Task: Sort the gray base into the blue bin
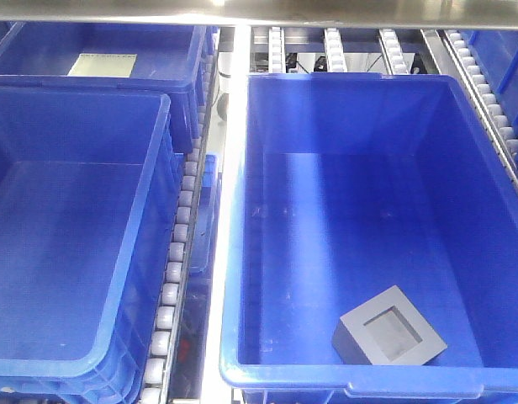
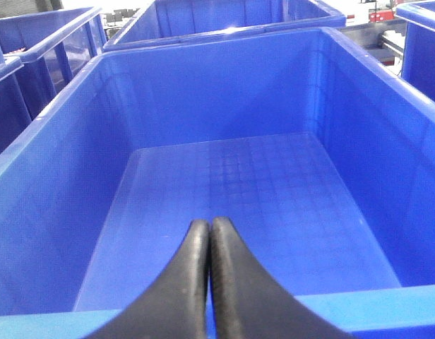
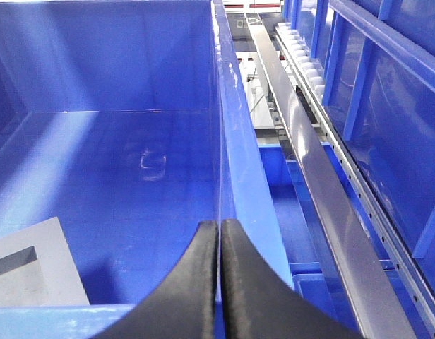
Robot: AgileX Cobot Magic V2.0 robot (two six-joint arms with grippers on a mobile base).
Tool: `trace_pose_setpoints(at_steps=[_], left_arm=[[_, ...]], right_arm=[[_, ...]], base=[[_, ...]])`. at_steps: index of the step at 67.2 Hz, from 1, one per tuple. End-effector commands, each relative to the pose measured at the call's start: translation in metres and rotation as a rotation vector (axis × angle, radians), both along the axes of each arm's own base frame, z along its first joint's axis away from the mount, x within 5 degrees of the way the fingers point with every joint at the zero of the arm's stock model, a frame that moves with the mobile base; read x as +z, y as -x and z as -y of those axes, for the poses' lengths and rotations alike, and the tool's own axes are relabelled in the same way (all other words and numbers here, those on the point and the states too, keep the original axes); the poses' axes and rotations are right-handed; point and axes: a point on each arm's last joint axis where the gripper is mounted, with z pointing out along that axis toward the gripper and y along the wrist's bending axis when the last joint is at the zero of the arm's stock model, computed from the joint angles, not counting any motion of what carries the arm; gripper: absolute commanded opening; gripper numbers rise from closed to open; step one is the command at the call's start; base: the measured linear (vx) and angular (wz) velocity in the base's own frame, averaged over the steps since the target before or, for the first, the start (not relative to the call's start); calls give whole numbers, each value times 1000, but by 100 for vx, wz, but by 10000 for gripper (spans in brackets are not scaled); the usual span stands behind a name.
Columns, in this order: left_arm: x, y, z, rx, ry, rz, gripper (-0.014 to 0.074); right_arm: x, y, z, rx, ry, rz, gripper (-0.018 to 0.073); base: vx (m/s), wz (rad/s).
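Note:
The gray base [image 1: 388, 330] lies on the floor of the right blue bin [image 1: 242, 252], near its front wall, recess face up. It also shows at the lower left of the right wrist view [image 3: 34, 265]. My right gripper [image 3: 219, 224] is shut and empty, above the front right rim of that bin [image 3: 239, 176]. My left gripper [image 2: 210, 223] is shut and empty, above the front rim of the left blue bin [image 2: 34, 152], which holds nothing. Neither gripper shows in the front view.
Another blue bin [image 1: 171, 59] at the back left holds a pale flat sheet [image 1: 103, 64]. Roller rails [image 1: 177, 244] run between the bins and along the right [image 1: 494, 101]. A metal rail [image 3: 309, 162] and more blue bins [image 3: 387, 106] stand to the right.

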Motion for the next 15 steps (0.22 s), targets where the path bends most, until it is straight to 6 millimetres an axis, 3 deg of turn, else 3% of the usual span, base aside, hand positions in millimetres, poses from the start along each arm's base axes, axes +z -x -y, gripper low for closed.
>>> trace_pose_setpoints(at_steps=[1, 15], left_arm=[[15, 2, 0, -1, 8, 115, -6], [15, 2, 0, -1, 8, 115, -6]], right_arm=[[4, -2, 1, -4, 23, 45, -5], [4, -2, 1, -4, 23, 45, -5]], base=[[0, 0], [0, 0]])
